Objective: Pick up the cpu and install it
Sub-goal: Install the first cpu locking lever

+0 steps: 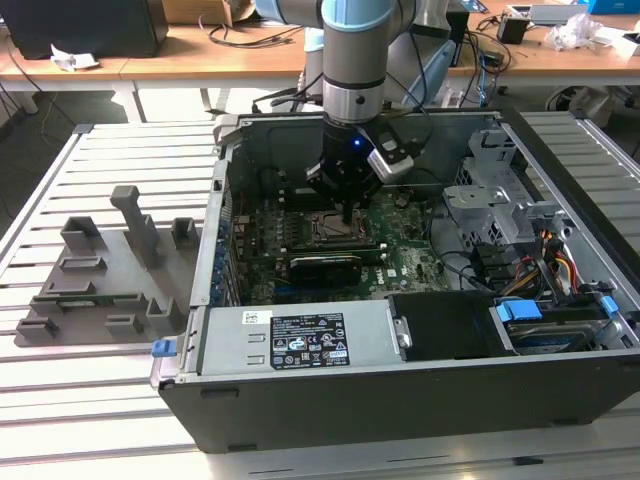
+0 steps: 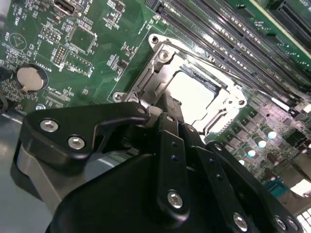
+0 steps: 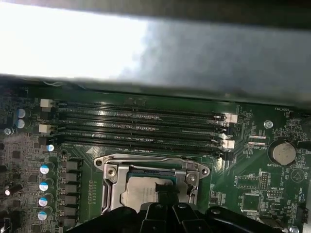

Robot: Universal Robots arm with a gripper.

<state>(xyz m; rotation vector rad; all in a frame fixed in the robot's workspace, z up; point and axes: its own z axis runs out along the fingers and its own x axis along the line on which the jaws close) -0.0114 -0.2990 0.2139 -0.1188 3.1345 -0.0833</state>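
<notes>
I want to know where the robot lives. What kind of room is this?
Probably a robotics lab or workshop: an opened computer case lies on a slatted metal table, with cable-strewn wooden desks behind.

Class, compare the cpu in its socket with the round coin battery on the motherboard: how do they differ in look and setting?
The cpu is square and flat; the coin battery is round. The cpu sits inside a metal socket frame, partly under the gripper; the coin battery sits alone in a small holder, off to the side. Both are silvery metal and lie flat on the green motherboard.
</notes>
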